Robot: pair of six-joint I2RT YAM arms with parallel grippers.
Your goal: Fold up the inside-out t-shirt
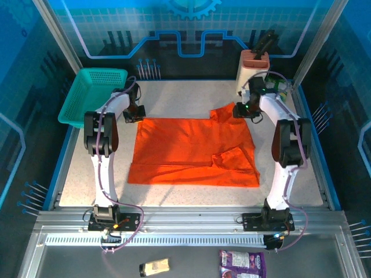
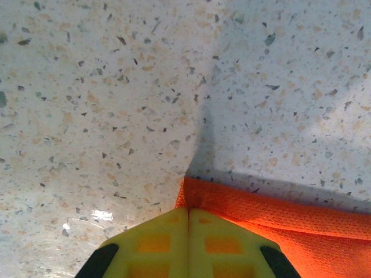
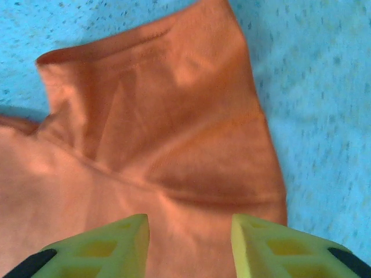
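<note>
The orange t-shirt (image 1: 191, 152) lies spread flat on the speckled table, with a sleeve folded over near its right front. My left gripper (image 1: 138, 114) is at the shirt's far left corner. In the left wrist view its yellow fingers (image 2: 156, 243) are pressed together with the corner of the t-shirt (image 2: 278, 220) pinched between the tips, so the left gripper (image 2: 188, 209) is shut on it. My right gripper (image 1: 239, 111) is low over the far right sleeve. In the right wrist view the right gripper (image 3: 190, 223) stands open, its fingers apart over the t-shirt (image 3: 162, 116).
A teal mesh basket (image 1: 93, 95) sits at the far left corner of the table. A beige holder (image 1: 254, 66) with a dark tool stands at the back right. Bare table (image 1: 185, 95) lies behind the shirt. A purple packet (image 1: 242, 263) lies on the front ledge.
</note>
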